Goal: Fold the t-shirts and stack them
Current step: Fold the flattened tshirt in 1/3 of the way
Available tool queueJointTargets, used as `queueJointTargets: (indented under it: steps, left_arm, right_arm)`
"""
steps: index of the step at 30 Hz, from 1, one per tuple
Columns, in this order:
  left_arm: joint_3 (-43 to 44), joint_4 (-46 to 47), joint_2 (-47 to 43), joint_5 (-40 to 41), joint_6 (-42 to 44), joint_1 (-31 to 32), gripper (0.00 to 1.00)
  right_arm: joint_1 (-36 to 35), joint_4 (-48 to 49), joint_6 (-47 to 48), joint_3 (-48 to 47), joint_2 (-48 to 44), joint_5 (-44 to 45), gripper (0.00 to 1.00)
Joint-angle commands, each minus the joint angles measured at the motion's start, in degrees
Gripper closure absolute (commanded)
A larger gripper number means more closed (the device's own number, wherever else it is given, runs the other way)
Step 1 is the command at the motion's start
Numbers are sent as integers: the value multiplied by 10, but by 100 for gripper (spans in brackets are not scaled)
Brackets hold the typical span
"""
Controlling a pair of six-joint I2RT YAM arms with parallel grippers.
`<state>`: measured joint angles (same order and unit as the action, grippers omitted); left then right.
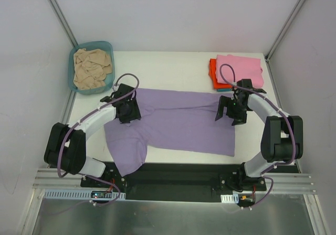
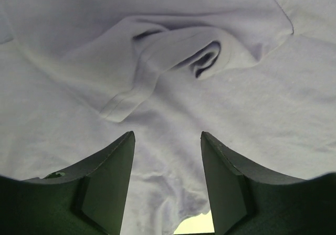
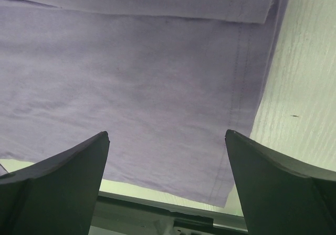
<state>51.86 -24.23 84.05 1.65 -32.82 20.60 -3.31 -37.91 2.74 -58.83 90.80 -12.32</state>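
Observation:
A lavender-purple t-shirt lies spread across the middle of the table, one sleeve hanging toward the near-left edge. My left gripper hovers open over its left, rumpled collar part; my left gripper holds nothing. My right gripper is open above the shirt's right hem; in the right wrist view my gripper stands wide over flat purple cloth. Folded pink and orange-red shirts are stacked at the back right, a teal edge beneath. A beige shirt lies crumpled in the basin.
A teal plastic basin stands at the back left corner. White walls and metal posts close in the table on three sides. The bare table top shows right of the shirt's hem. The black rail of the arm bases runs along the near edge.

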Motion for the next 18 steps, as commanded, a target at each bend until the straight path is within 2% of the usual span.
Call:
queueJointTargets:
  steps: [1, 5, 8, 9, 12, 17, 18]
  left_arm:
    - [-43, -19, -80, 35, -35, -13, 47]
    - [-68, -16, -85, 17, -33, -56, 51]
    - [-72, -9, -66, 6, -25, -73, 57]
    - [-71, -6, -56, 2, -25, -79, 59]
    - [-73, 16, -47, -16, -21, -82, 62]
    - [-85, 66, -27, -54, -16, -93, 64]
    - [-84, 68, -14, -60, -15, -93, 67]
  right_arm:
    - [-21, 10, 18, -7, -36, -14, 3]
    - [-66, 82, 19, 1, -71, -74, 3]
    - [-172, 109, 7, -41, -62, -50, 3]
    - [-233, 115, 0, -60, -38, -38, 3]
    - [-330, 149, -45, -129, 15, -23, 3]
    - [-439, 242, -99, -229, 149, -26, 2]
    - [-460, 248, -110, -247, 164, -22, 2]
